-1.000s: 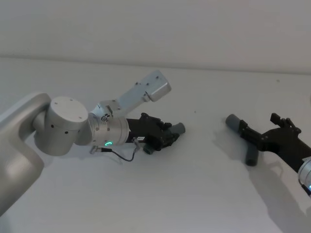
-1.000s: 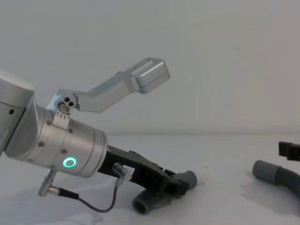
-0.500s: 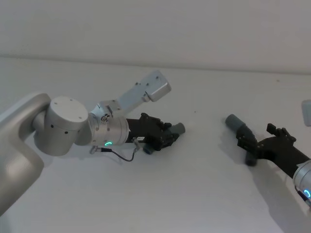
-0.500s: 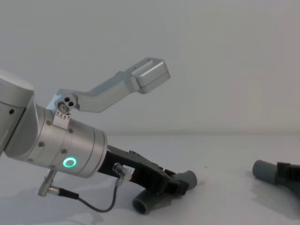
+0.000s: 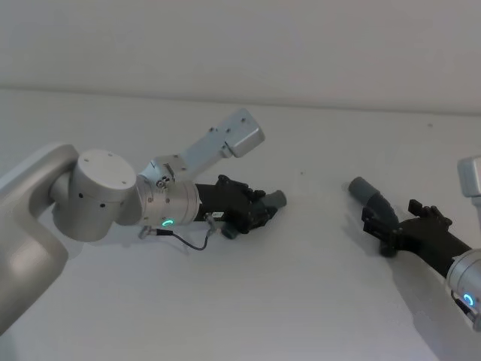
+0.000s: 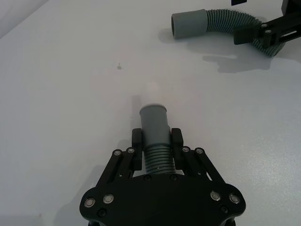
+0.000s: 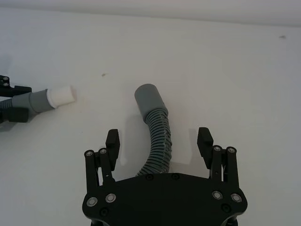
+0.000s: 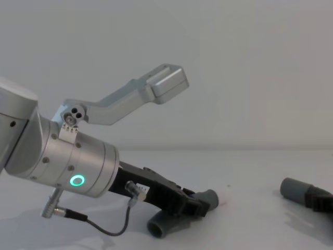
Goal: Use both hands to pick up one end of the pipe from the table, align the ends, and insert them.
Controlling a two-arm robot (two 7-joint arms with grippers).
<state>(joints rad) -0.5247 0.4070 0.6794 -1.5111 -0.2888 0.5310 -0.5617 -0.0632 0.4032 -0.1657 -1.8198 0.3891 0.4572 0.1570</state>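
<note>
Hoses, likely light and floppy: left gripper [image 6: 156, 137] is pinching the spigot hose [image 6: 154, 123] behind its cuff. At three o'clock I am poising the right gripper [image 7: 158, 138], spread, astride the curved hose [image 7: 160, 132] lying on the table [image 7: 235, 70]; grip near cuff.

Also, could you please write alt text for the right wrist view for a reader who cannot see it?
The right gripper is open, its two black fingers either side of a curved grey ribbed hose lying on the white table, not touching it. Farther off, the left gripper holds a second hose with a white tip.
</note>
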